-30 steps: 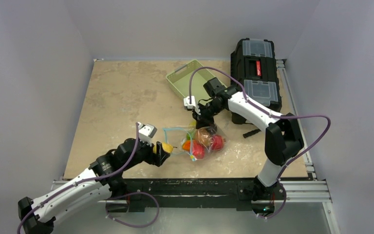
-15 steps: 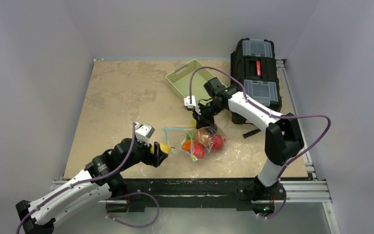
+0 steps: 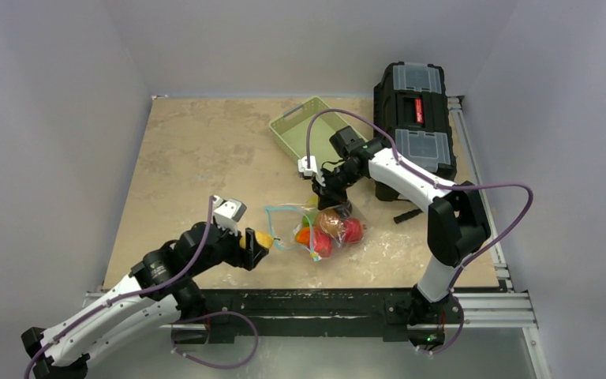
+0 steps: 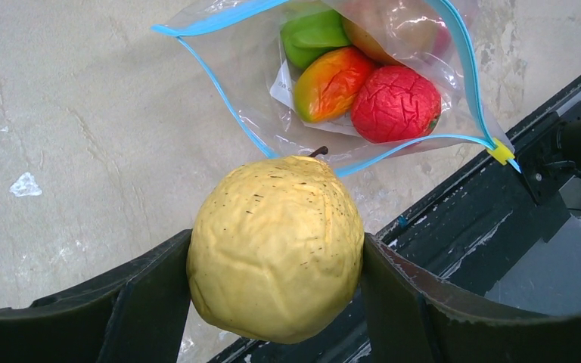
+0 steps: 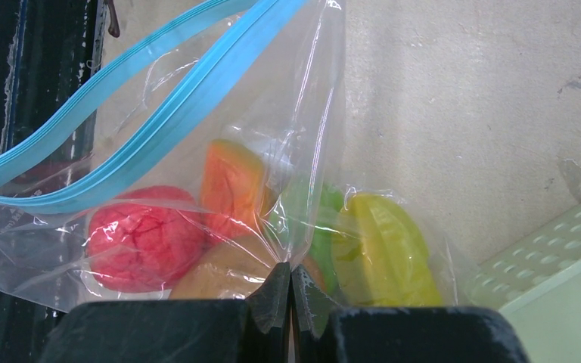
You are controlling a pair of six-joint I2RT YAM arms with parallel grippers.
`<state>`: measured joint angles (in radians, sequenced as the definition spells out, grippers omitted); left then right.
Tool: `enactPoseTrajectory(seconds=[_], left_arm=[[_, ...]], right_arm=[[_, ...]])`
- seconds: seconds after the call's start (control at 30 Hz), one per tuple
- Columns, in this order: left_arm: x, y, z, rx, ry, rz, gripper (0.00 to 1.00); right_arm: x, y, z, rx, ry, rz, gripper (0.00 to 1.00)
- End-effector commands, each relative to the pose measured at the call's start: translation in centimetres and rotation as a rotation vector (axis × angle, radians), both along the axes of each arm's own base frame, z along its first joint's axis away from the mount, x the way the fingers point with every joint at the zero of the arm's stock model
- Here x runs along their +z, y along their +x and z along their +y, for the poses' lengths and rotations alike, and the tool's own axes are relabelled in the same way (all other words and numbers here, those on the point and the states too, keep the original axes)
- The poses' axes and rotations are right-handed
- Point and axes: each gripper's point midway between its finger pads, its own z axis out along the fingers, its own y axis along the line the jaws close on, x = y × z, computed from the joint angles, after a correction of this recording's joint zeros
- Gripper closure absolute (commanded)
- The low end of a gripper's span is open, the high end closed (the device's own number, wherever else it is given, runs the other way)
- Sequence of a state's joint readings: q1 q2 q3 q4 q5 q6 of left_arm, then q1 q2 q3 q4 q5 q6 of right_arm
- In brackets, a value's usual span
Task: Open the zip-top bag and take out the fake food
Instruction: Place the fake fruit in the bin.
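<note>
Beige mottled tabletop (image 3: 197,158), plain grey walls (image 3: 47,118). Left jaws clamp yellow pear (image 4: 276,246); right jaws shut, pinching zip-top bag (image 4: 272,113).

Grips a yellow fruit (image 3: 264,238) in the left gripper (image 3: 256,243), just left of the zip-top bag (image 3: 288,221). Pinches the bag's far edge with the right gripper (image 3: 327,199). Shows red, orange and green fake food (image 3: 323,243) inside, with a green basket (image 3: 284,134) and a black toolbox (image 3: 414,110) beyond.

The left arm (image 3: 118,309) and right arm (image 3: 407,178) share white rounded shells between black joint housings, each trailing a looping purple cable (image 3: 492,188), carrying what seems a small grey-white camera block (image 3: 230,210), and ending in matte black claw fingers (image 4: 147,306).
</note>
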<state>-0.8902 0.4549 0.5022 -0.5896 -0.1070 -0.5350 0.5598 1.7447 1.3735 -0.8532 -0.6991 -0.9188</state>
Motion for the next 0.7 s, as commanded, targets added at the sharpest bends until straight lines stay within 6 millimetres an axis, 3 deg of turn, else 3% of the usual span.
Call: enactPoseTrajectory(seconds=[0.0, 0.67], left_arm=[[2.1, 0.2, 0.3, 0.03, -0.036, -0.013, 1.0], [4.6, 0.0, 1.4, 0.061, -0.044, -0.036, 1.0]], right_arm=[[0.5, 0.2, 0.0, 0.011, 0.017, -0.007, 1.0], [0.3, 0.2, 0.0, 0.01, 0.016, -0.003, 0.99]])
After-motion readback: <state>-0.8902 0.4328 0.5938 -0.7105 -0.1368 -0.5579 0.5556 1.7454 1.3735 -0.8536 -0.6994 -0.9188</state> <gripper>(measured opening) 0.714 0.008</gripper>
